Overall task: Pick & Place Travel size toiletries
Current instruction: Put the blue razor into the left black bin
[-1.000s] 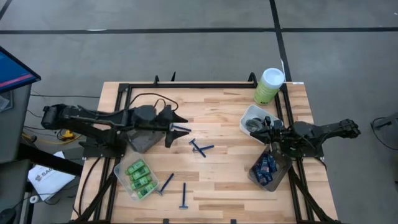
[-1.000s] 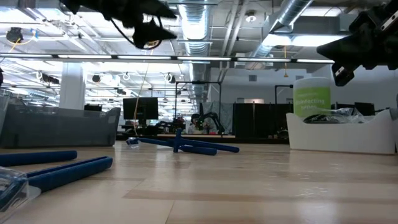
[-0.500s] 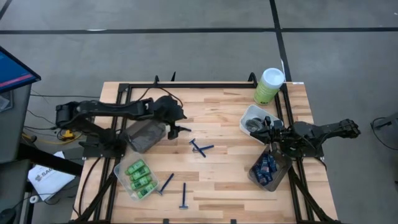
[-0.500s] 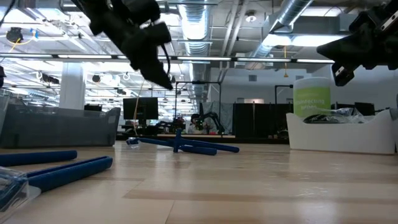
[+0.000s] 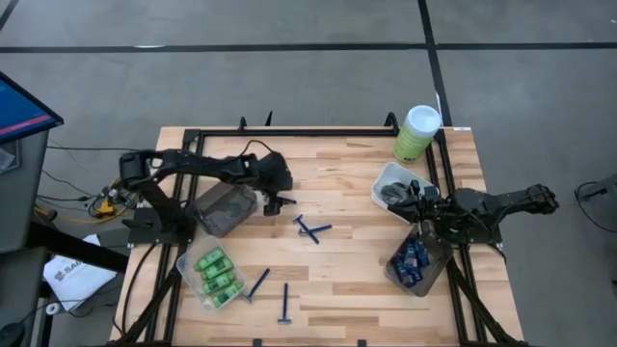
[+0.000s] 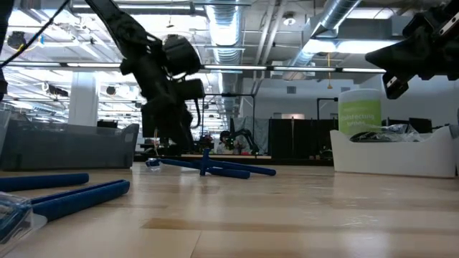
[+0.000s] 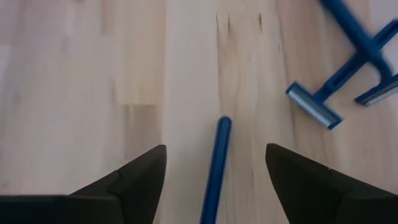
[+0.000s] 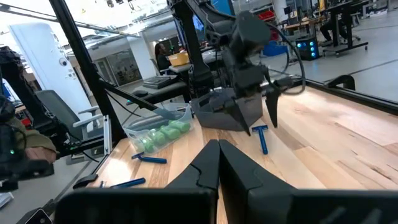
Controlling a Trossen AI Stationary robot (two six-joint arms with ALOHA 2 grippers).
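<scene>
Blue-handled razors lie flat on the wooden table point(image 5: 357, 280). One razor point(image 7: 215, 163) lies under my left gripper point(image 7: 216, 149), its handle in the gap between the open fingers, which point steeply down. I see no touch. My left gripper point(image 5: 273, 201) hangs just above the boards in the low view point(image 6: 169, 137). Two crossed razors point(image 5: 310, 228) lie a little to its right. Two more razors point(image 5: 271, 293) lie near the front edge. My right gripper point(image 8: 217, 163) is shut and waits at the right, over the tubs point(image 5: 416, 198).
A smoky tub point(image 5: 227, 210) stands just left of my left gripper. A clear tub of green bottles point(image 5: 214, 274) sits front left. At the right are a white tub with dark tins point(image 5: 395, 185), a clear tub of dark-blue tubes point(image 5: 415, 260) and a pale-green canister point(image 5: 417, 132).
My left gripper has come down from high over the table to just above the boards. It has tipped from nearly level to steeply downward over the razor beside the smoky tub, and it has stayed open. My right arm has kept still.
</scene>
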